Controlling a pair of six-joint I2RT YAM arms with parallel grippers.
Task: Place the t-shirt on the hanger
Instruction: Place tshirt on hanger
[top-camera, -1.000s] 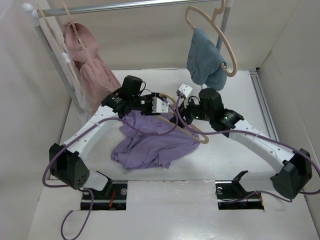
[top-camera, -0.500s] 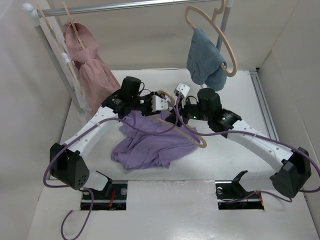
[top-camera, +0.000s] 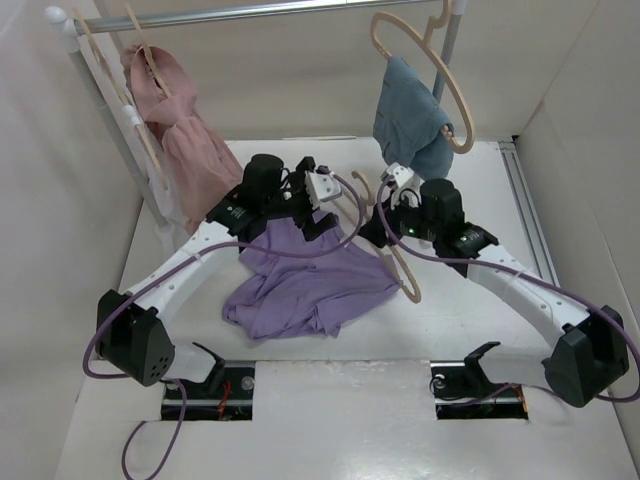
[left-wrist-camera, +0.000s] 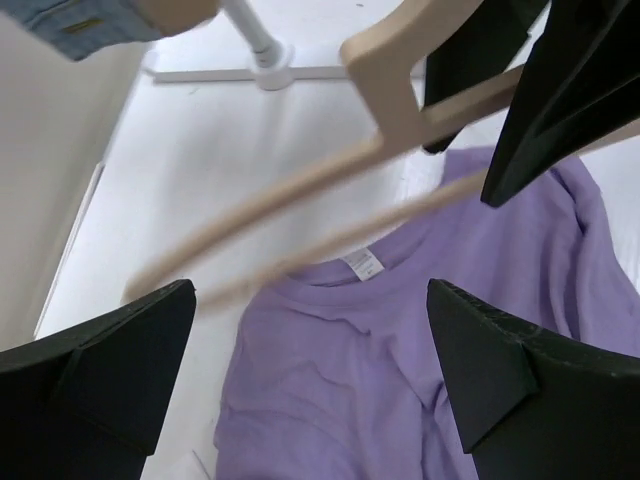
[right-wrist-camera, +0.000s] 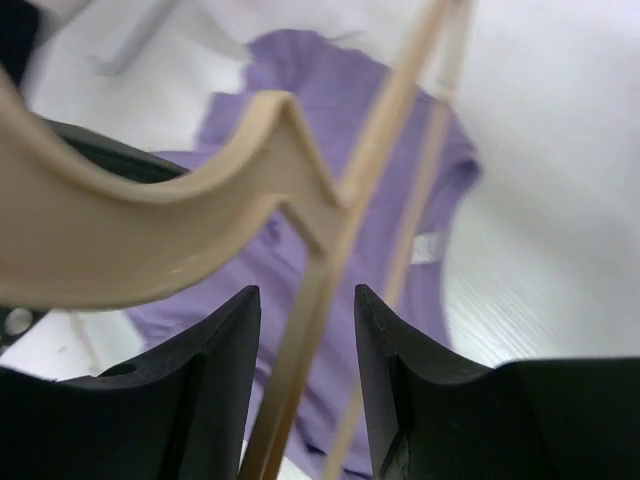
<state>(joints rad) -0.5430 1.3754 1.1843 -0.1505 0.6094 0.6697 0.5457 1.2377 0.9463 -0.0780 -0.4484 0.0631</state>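
Left wrist view: left fingers (left-wrist-camera: 100, 370) spread empty above the limp t-shirt (left-wrist-camera: 330, 380), whose collar looks the best place to pinch. Right fingers (right-wrist-camera: 215, 390) clench the stiff hanger (right-wrist-camera: 330, 250).

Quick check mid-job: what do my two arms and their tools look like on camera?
Both the left arm and right arm have white links, black joint housings and black bases. A purple cable trails along each. The left tool and right tool have matte black, wedge-shaped fingers. No markings are legible.

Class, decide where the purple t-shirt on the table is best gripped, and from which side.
Probably the neckline of the t-shirt, beside its white label, coming down from above: the shirt lies on the table with that edge facing up, uncovered.
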